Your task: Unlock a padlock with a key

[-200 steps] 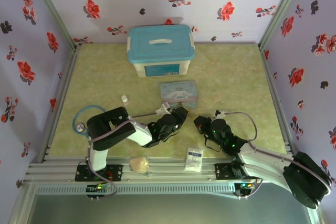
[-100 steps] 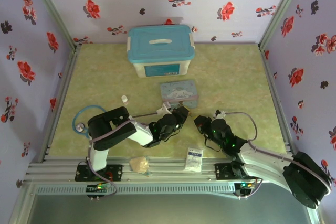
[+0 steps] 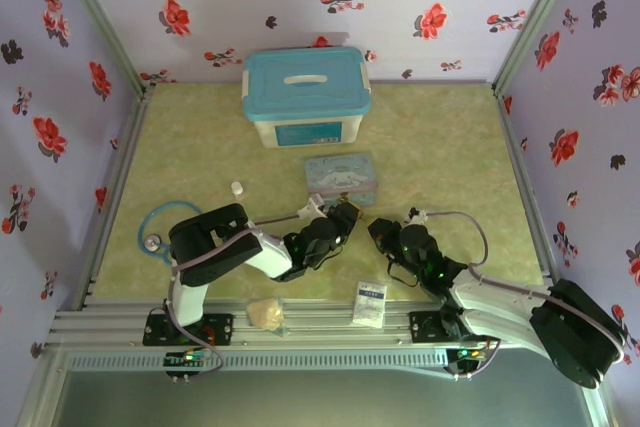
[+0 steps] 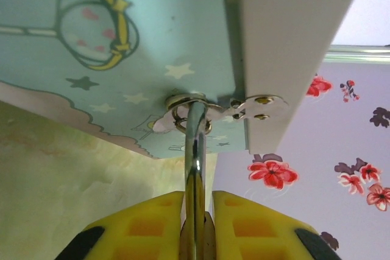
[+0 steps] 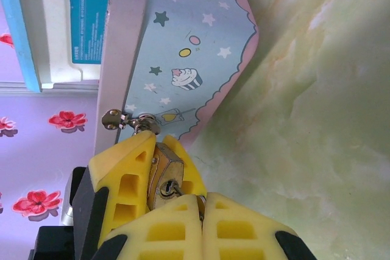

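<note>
Brass padlock [image 5: 163, 173] in left gripper [image 5: 159, 141]

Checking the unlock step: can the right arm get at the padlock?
Probably yes: the padlock, clamped in the left end effector, has its keyhole end bare and facing the right end effector.

glossy chrome shackle [image 4: 195, 150] in left pincer [image 4: 196, 202], fingers [image 4: 143, 226] matt yellow plastic, dull brass padlock [image 5: 163, 172], bare metal key [image 5: 173, 187] at right pincer [image 5: 203, 202] tips, glossy printed tin [image 4: 122, 59] ahead

Bright, even light with soft shadows; close wrist foregrounds blur.
</note>
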{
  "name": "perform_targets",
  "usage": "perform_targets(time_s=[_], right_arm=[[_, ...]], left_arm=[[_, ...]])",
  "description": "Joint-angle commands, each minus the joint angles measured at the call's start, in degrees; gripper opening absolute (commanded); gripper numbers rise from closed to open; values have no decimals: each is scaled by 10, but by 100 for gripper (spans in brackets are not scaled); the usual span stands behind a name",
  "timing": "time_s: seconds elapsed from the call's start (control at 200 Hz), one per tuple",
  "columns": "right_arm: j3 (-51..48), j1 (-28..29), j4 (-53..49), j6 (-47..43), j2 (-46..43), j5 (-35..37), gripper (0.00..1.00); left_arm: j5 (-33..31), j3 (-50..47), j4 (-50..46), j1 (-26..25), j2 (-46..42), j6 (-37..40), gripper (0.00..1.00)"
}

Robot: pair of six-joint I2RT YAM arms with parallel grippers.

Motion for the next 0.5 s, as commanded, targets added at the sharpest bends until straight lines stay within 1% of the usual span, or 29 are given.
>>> perform_targets(time_s=[0.0,0.22,0.495], right_arm=[[10,2,44,1,2,15,0],[8,2,31,5,-13,20,0],[12,4,-56,-7,-76,49,0]], left_arm=[[8,13,49,-12,-2,-1,0],[6,13,41,-12,5,-4,0],[6,21,34,-12,10,-3,0]])
